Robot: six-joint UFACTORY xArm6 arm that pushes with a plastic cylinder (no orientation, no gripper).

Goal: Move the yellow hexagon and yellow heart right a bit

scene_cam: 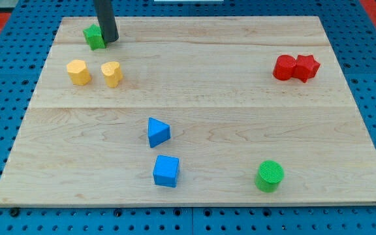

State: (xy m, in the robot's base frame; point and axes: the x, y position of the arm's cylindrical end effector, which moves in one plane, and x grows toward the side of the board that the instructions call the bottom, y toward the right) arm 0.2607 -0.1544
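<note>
Blocks sit on our wooden worktop [194, 91], eight in all. We count two yellow, two red, two blue and two green.

The yellow hexagon [79, 72] and the yellow heart [111, 74] stand near the view's left, up toward the top. They are side by side with a small gap, the hexagon on the left. Both are chunky, so we cannot pick out a long side on either. We cannot tell for sure which way the heart points.

Our dark rod comes down from the view's top. Its end, my tip [109, 40], is just above the two yellow blocks. It touches the right side of a green block [94, 36] whose shape we cannot make out. We have no gripper, so nothing is held.

Two red blocks [296, 67] touch each other at the view's right. A blue triangle [157, 132] sits near the middle with a blue cube [166, 171] just below it. A green cylinder [269, 176] stands at the bottom right.
</note>
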